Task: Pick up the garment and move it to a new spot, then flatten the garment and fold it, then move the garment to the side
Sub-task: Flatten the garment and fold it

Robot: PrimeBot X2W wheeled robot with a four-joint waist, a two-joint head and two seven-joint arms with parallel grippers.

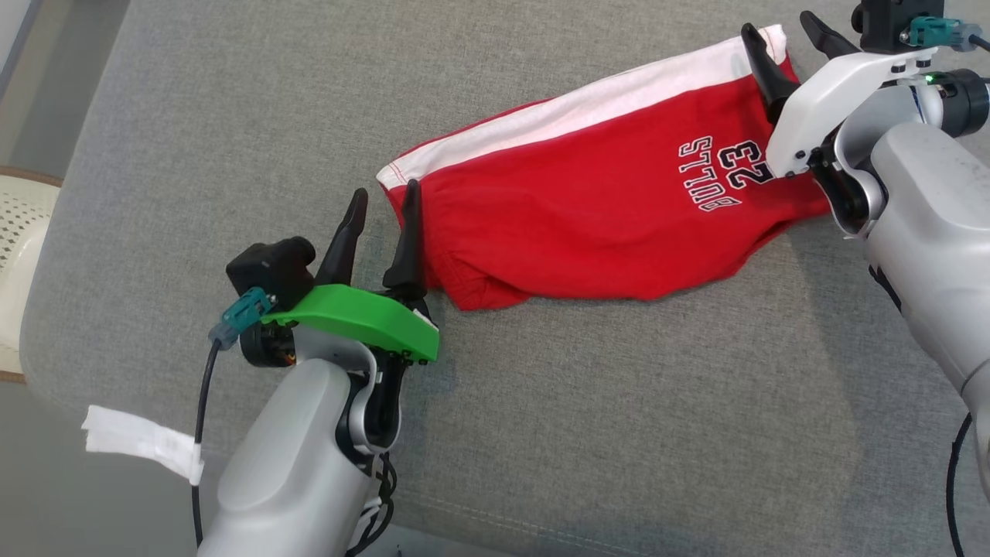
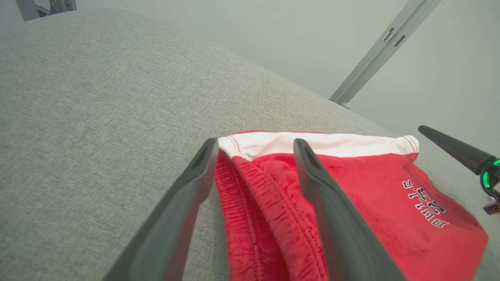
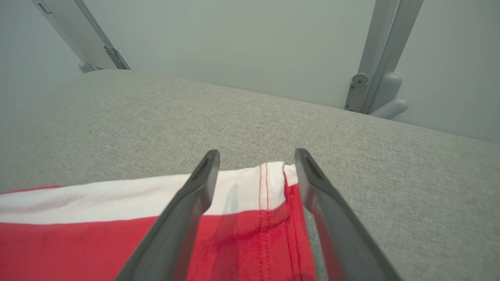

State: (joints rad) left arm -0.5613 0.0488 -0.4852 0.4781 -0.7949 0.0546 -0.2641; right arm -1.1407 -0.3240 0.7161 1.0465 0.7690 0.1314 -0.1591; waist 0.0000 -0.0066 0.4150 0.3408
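The garment (image 1: 588, 193) is a pair of red shorts with a white side stripe and "BULLS 23" print, lying folded on the grey cushion (image 1: 232, 100). My left gripper (image 1: 384, 203) is open at the garment's left end, its fingers straddling the elastic waistband corner (image 2: 250, 168). My right gripper (image 1: 781, 35) is open at the right end, over the hemmed white-and-red corner (image 3: 269, 187). Neither pair of fingers pinches the cloth. The right gripper's fingertip (image 2: 449, 148) also appears at the edge of the left wrist view.
The grey cushion's left edge (image 1: 46, 255) drops to the floor, where a pale round woven object (image 1: 19, 232) stands. Grey metal frame bars (image 3: 375, 58) rise behind the cushion's far edge. White tape (image 1: 143, 441) is wrapped on the left arm's cable.
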